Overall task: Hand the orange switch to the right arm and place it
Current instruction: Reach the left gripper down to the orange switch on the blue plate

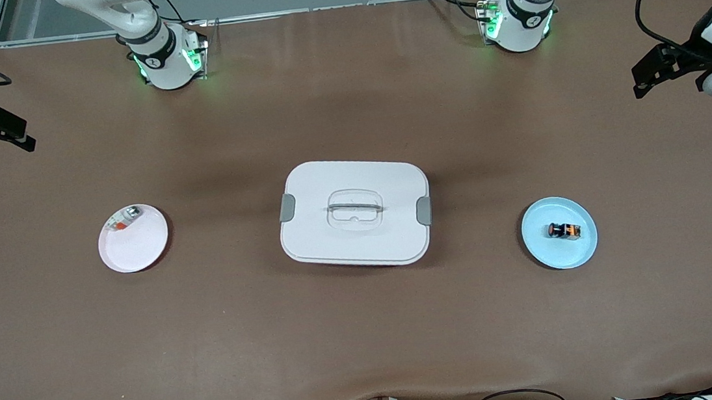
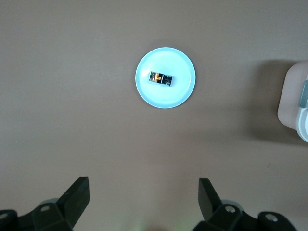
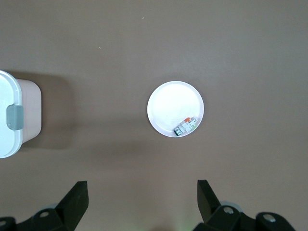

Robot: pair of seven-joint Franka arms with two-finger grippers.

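Note:
The orange switch point(image 1: 563, 231), a tiny black cylinder with an orange band, lies on its side on a light blue plate point(image 1: 557, 254) toward the left arm's end of the table. It also shows in the left wrist view point(image 2: 160, 78) on the blue plate point(image 2: 166, 98). My left gripper point(image 1: 640, 82) hangs high over the table's edge at the left arm's end, open and empty point(image 2: 144, 197), well apart from the plate. My right gripper point(image 1: 23, 131) hangs high over the right arm's end, open and empty point(image 3: 142, 199).
A white lidded box point(image 1: 355, 213) with grey clips stands mid-table; its edge shows in both wrist views point(image 2: 294, 106) point(image 3: 12, 115). A pale plate point(image 1: 135, 247) toward the right arm's end holds a small silver-and-orange piece point(image 1: 124, 219), also seen in the right wrist view point(image 3: 185, 126).

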